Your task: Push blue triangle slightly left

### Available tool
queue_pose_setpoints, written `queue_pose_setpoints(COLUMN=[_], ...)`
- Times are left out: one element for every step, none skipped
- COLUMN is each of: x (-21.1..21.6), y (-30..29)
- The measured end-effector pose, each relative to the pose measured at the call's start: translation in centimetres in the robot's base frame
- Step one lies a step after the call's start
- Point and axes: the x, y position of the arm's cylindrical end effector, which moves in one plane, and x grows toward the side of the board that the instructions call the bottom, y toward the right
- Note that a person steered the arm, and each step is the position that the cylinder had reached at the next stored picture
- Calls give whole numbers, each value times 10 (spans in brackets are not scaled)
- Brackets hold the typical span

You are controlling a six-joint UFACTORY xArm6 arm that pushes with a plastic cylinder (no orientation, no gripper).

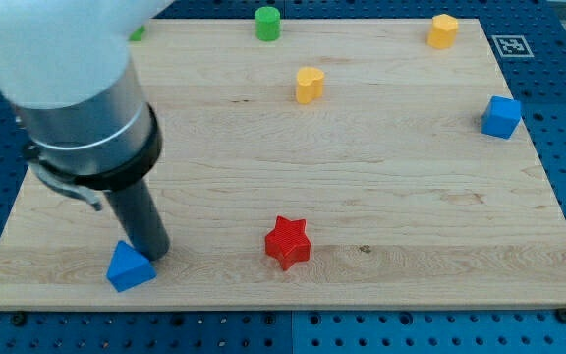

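The blue triangle (130, 266) lies near the board's bottom left corner. My tip (157, 254) stands right at the triangle's upper right side, touching or nearly touching it. The dark rod rises from there into the large grey and white arm body that fills the view's top left.
A red star (288, 242) lies at the bottom middle. A yellow heart-like block (309, 85) sits at upper middle, a green cylinder (267, 22) at the top edge, a yellow block (442, 30) at top right, a blue cube (501, 117) at the right edge. The wooden board (411, 197) ends close below the triangle.
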Motion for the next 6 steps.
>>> queue_pose_setpoints(x=[3,6,26,34,37,37], y=[13,60,46,7,-24,-38])
